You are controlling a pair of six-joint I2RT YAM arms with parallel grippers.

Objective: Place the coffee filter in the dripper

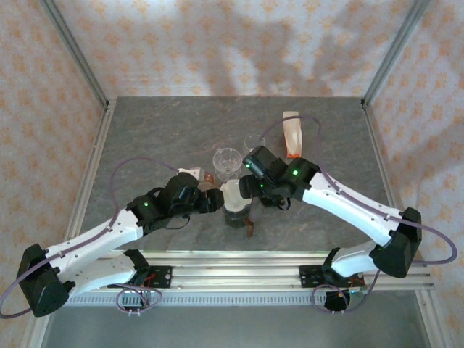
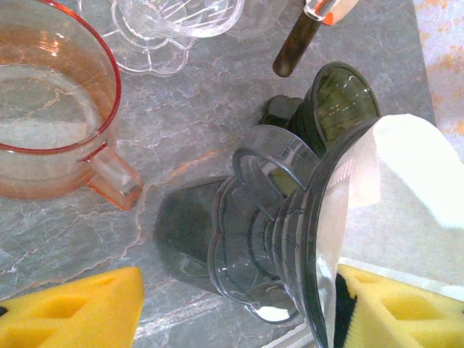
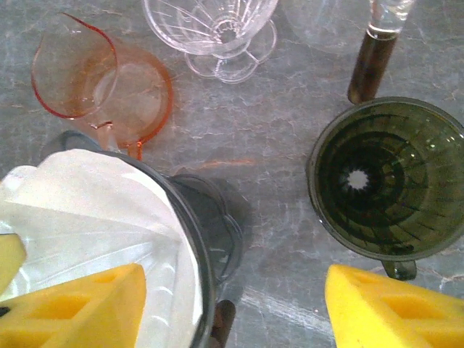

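A white coffee filter (image 3: pixel 94 210) lies inside a smoky grey dripper (image 2: pixel 290 217) that is upright near the table's front middle; from above the filter (image 1: pixel 232 193) shows between both grippers. My left gripper (image 2: pixel 239 290) is open around the dripper: one yellow finger (image 2: pixel 406 304) is inside on the filter side, and the other finger (image 2: pixel 72 312) stands clear of its base. My right gripper (image 3: pixel 235 283) is open, one finger (image 3: pixel 80 308) over the filter, the other finger (image 3: pixel 391 304) above bare table.
A second dark green dripper (image 3: pixel 384 177) stands empty just right of the filter. A pink glass jug (image 3: pixel 109 80), a clear glass dripper (image 1: pixel 227 161) and a brown-tipped stick (image 3: pixel 370 65) stand behind. An orange and white pack (image 1: pixel 292 134) lies further back.
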